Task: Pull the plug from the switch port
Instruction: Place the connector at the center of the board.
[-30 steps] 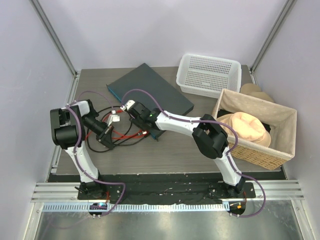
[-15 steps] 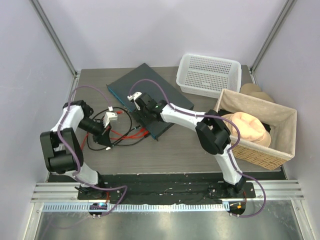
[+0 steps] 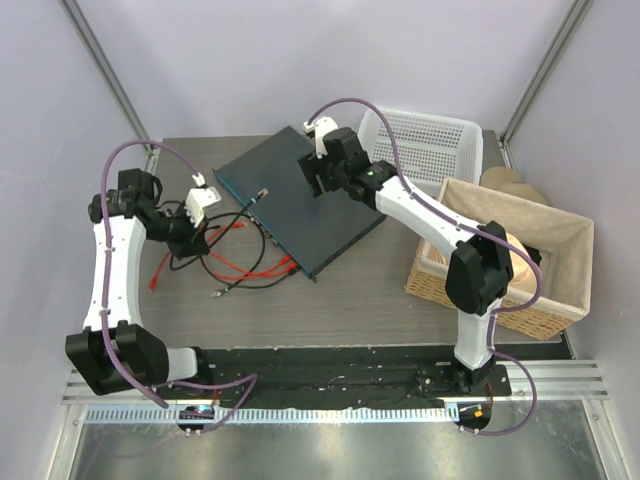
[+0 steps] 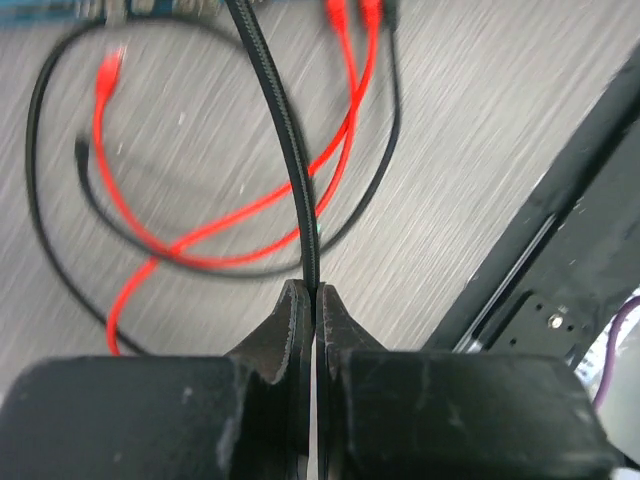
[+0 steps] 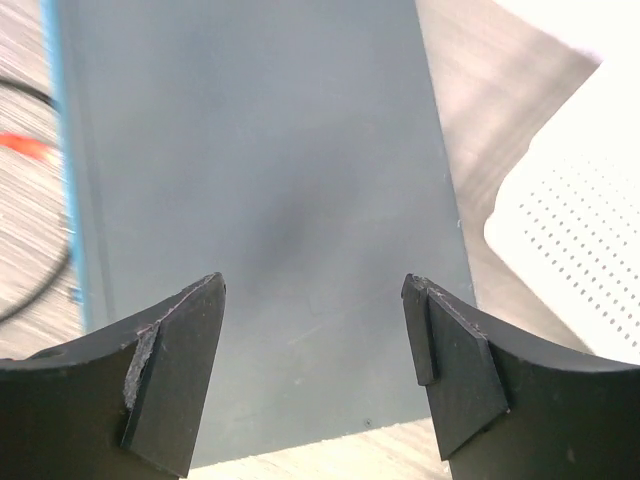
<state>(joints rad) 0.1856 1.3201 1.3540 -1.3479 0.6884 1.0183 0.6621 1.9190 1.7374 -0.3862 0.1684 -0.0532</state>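
At the worktop's left side, the left claw (image 3: 203, 225) is pressed together on a thin black cable (image 3: 235, 207), which the left wrist view shows pinched between both fingers (image 4: 290, 330). From the claw (image 4: 313, 295) the black cable (image 4: 290, 150) runs taut up and to the right. Its plug (image 3: 262, 191) hangs over the top face of the switch (image 3: 300, 200), out of the bluish front edge. Below the claw, loose red cables (image 3: 240, 270) and black loops (image 3: 195, 272) sprawl on the grey worktop (image 3: 350, 300).

At centre, the switch lies flat and angled, its front edge facing left toward the cables. Over its far end hovers the right claw (image 3: 322, 172), its jaws spread wide and holding nothing. Seen from the right wrist, the claw (image 5: 315, 340) frames only the bare slate-grey lid (image 5: 270, 200).

Just beside the switch to the right sits a white perforated basket (image 3: 420, 150). Nearer the arms on the right stands a wicker basket (image 3: 520, 312) holding a beige hat-like item (image 3: 495, 250).
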